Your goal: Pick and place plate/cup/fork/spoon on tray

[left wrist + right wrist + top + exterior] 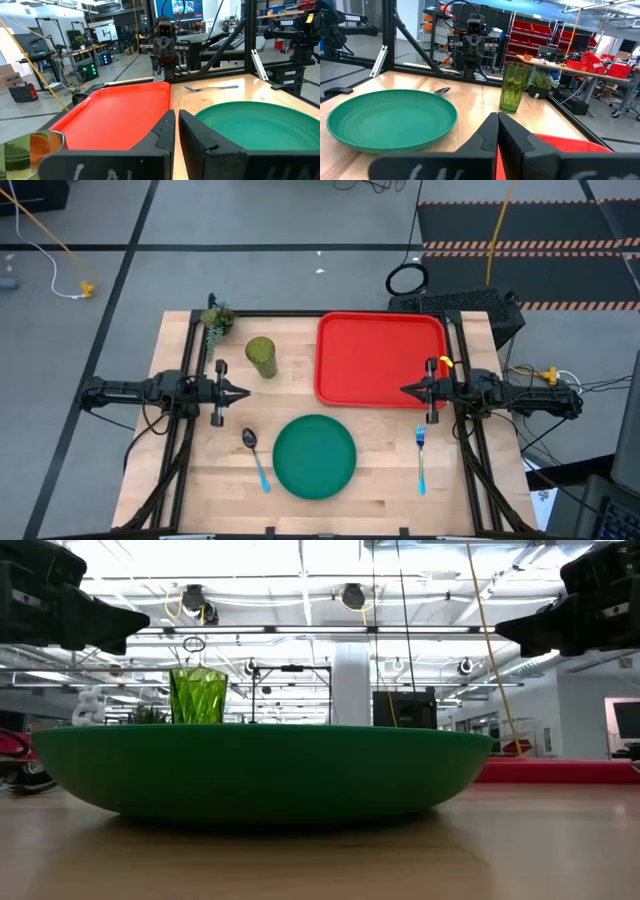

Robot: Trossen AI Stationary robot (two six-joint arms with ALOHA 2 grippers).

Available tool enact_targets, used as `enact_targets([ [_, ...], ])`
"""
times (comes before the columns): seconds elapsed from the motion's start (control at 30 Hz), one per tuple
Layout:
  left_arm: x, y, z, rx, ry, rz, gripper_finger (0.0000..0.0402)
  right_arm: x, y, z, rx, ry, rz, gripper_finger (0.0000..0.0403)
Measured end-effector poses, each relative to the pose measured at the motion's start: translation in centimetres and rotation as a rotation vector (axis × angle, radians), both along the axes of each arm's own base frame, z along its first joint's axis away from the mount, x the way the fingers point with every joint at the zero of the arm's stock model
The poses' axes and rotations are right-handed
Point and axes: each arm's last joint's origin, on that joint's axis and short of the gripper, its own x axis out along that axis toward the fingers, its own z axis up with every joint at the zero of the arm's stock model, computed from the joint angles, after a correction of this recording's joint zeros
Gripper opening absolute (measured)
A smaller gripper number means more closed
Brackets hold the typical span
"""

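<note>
Four pieces wait off the tray [345,375]: plate [314,456], cup [261,357], spoon [254,458], fork [421,457], all on the bench [200,480]. Our left gripper [243,392] and right gripper [407,390] hover with fingers clenched, empty. We judge the flat cutlery could slip from a shallow pinch. From table height, the plate hides both utensils.

Both arms are held level and inward, facing each other. The left tool [243,392] is nearly closed; the right tool [405,390] is fully closed, both empty.
</note>
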Motion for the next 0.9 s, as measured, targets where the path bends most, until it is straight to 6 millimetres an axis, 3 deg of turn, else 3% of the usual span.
enact_targets([
  [0.9,0.01,0.01,0.12,-0.001,-0.018,0.004,0.0026,0.00,0.00,0.00,0.000,0.000,0.000,0.0000],
])
